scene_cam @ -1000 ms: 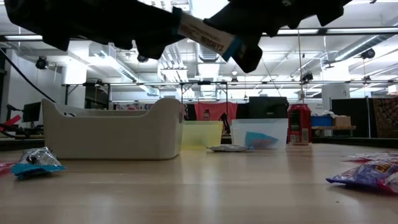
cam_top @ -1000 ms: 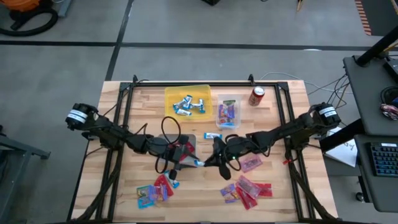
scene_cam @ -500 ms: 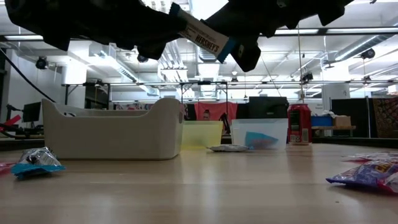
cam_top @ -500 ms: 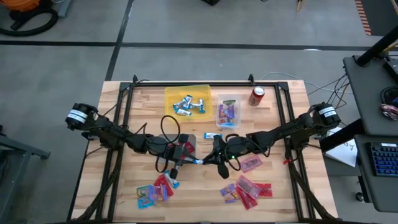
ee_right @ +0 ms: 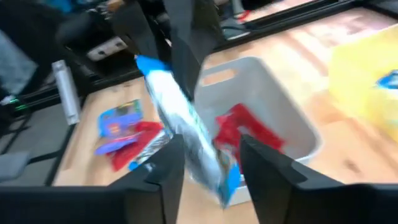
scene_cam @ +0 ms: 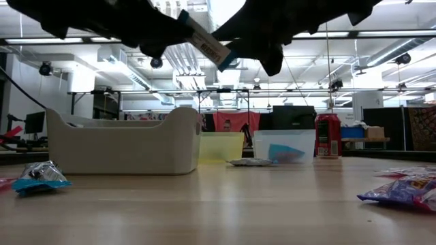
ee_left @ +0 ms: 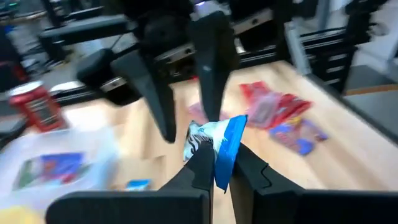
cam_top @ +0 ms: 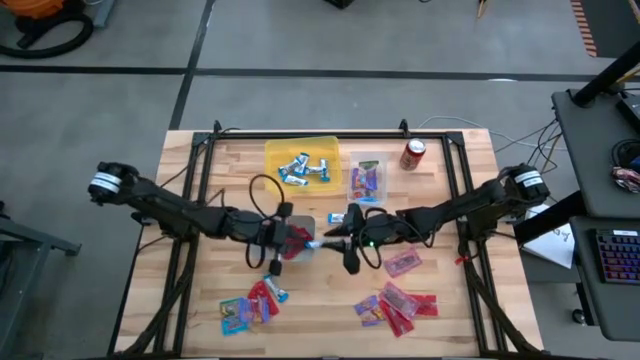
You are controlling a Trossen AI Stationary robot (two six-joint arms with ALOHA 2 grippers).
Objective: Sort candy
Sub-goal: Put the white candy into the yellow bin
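Above table [cam_top: 455, 300], left fingers [ee_left: 249, 169] apparently pinch bar [ee_left: 214, 142]

A robotics lab or workshop — an open industrial hall. The low view shows a high ceiling [scene_cam: 225, 75] with exposed ducts and strip lights, and benches and a monitor [scene_cam: 34, 124] far behind. From above, the wooden table [cam_top: 455, 300] stands on a grey concrete floor [cam_top: 100, 110] marked with dark lines — a desk with a keyboard [cam_top: 618, 256] beside it and an orange vacuum [cam_top: 45, 12] in the corner.
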